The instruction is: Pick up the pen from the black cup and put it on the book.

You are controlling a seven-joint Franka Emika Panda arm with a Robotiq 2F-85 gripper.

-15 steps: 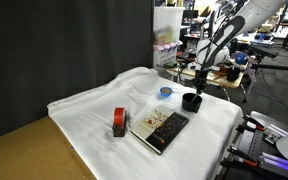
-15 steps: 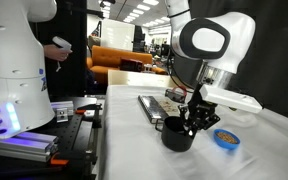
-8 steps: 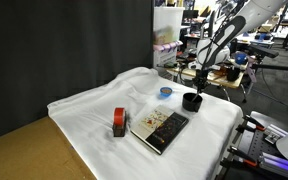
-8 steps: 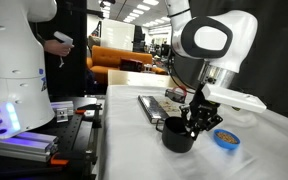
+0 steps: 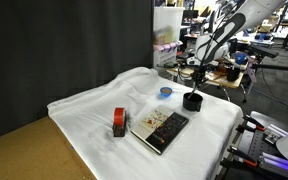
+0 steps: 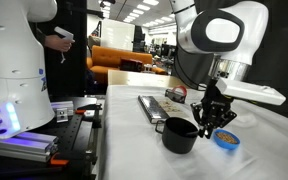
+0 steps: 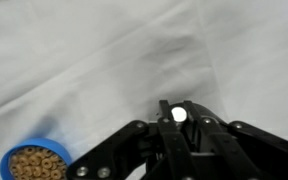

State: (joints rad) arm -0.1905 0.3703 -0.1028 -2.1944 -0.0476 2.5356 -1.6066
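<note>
The black cup [image 5: 191, 100] stands on the white cloth near the table's far edge; it also shows in an exterior view [image 6: 179, 134]. My gripper [image 5: 196, 77] hangs a little above the cup and slightly to its side [image 6: 216, 120]. In the wrist view the gripper [image 7: 177, 106] is shut on the pen, whose pale round end [image 7: 177, 114] shows between the fingers. The pen's shaft is too thin to make out in the exterior views. The book [image 5: 161, 129] [image 6: 156, 106] lies flat on the cloth, nearer the middle of the table than the cup.
A small round blue bowl [image 5: 166, 92] with brown bits [image 6: 225, 139] sits close by the cup [image 7: 34, 163]. A red-and-black blocky object [image 5: 119, 122] stands beside the book. The white cloth [image 5: 94, 105] covers the table. Lab benches and my own base stand around.
My gripper has risen from inside the cup and shifted sideways toward the blue bowl, carrying the pen. The cup, book and other objects have not moved.
</note>
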